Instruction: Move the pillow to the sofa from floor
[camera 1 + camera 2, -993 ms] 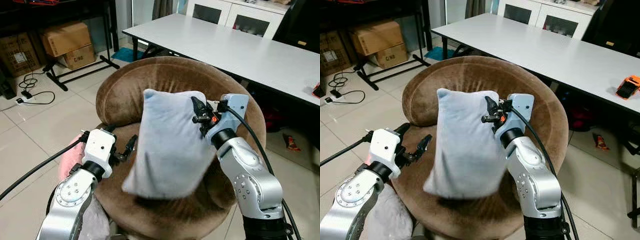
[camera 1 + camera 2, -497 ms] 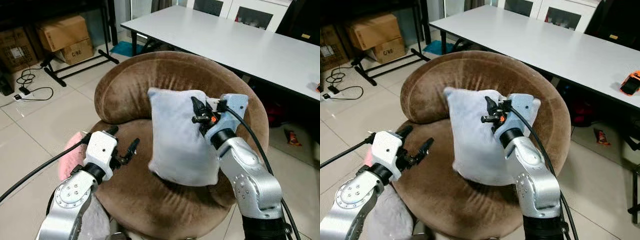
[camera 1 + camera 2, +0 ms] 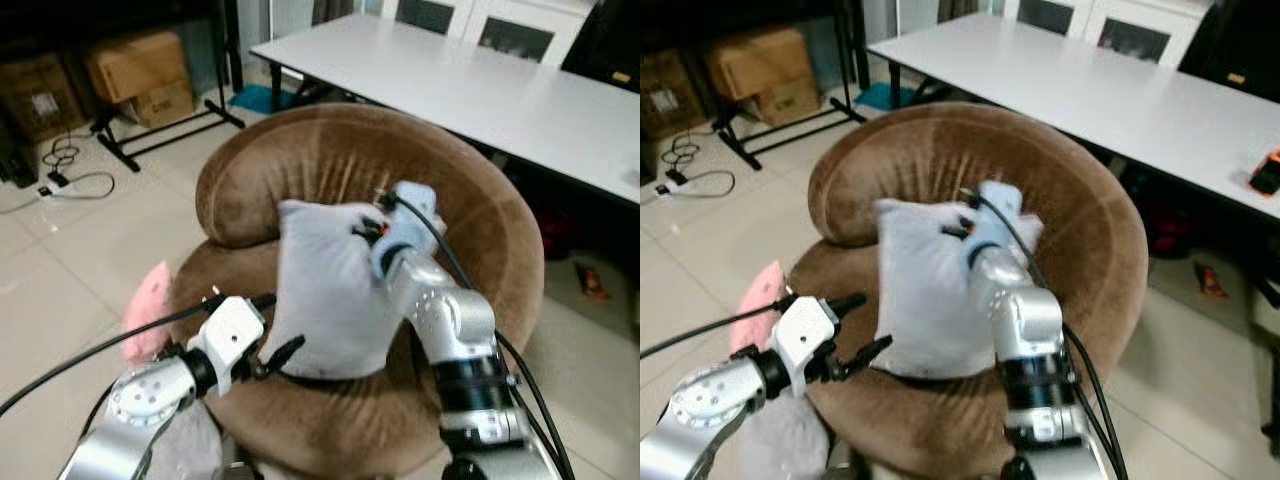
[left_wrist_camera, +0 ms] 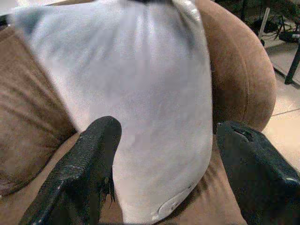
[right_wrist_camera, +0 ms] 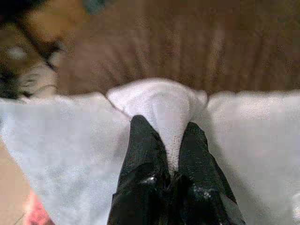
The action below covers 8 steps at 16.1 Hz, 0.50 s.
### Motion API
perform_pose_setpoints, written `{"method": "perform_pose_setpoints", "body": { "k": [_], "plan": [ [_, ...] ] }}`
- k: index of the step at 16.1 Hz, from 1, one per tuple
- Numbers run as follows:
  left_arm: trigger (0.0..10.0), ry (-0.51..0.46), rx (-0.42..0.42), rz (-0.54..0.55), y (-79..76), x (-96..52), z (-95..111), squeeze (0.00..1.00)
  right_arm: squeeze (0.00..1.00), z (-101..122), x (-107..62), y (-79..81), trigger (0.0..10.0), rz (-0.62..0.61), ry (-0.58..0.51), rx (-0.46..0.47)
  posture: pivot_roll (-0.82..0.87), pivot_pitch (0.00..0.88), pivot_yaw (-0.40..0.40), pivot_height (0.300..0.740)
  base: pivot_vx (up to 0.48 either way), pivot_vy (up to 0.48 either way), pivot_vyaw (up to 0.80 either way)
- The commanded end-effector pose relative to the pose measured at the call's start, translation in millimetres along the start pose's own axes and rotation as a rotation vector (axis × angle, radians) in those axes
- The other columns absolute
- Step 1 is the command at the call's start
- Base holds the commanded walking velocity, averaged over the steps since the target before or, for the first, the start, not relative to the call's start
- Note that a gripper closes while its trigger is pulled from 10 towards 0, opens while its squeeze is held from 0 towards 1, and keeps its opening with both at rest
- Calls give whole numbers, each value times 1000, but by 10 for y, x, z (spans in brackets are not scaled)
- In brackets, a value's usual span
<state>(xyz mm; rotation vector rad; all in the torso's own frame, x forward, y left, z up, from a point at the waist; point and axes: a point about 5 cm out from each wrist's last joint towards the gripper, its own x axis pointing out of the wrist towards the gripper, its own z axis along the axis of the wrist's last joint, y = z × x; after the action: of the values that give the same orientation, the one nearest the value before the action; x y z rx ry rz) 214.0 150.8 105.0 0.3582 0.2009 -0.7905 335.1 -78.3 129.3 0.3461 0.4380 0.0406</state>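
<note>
the left end effector (image 3: pixel 285 352) hangs open just beside the pillow's lower edge, nearer than a moment ago. the pale blue pillow (image 3: pixel 325 300) has dropped from mid-air and now rests upright on the brown sofa (image 3: pixel 480 210) seat against its back. the right end effector (image 5: pixel 166 159) still pinches the middle of its top edge; placement looks nearly done.

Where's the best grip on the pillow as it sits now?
The top edge, from above. The pale blue pillow stands upright on the brown round sofa, leaning on its backrest, so the upper rim is free. The right pincer already pinches a bunched fold there; the left pincer sits open by the lower edge.
</note>
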Motion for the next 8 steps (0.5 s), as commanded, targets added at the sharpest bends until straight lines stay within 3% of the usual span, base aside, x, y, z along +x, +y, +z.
{"method": "perform_pose_setpoints", "body": {
  "k": [1, 6, 8],
  "plan": [
    [10000, -3, 9, -13, -18, -15, 15, 0, 0, 236, 16, 343, 10000, 54, -57, 114, 58, 0, -91, 740, 0, 0, 0],
    [10000, 8, 4, -10, -28, -88, 0, 0, 0, 473, 200, 82, 10000, -167, -72, 382, 71, 0, -103, 740, 0, 0, 0],
    [10000, 13, 2, -17, -28, -104, -7, 0, 0, 578, 260, -217, 10000, -348, -125, 426, 71, 0, -102, 740, 0, 0, 0]
  ]
}}
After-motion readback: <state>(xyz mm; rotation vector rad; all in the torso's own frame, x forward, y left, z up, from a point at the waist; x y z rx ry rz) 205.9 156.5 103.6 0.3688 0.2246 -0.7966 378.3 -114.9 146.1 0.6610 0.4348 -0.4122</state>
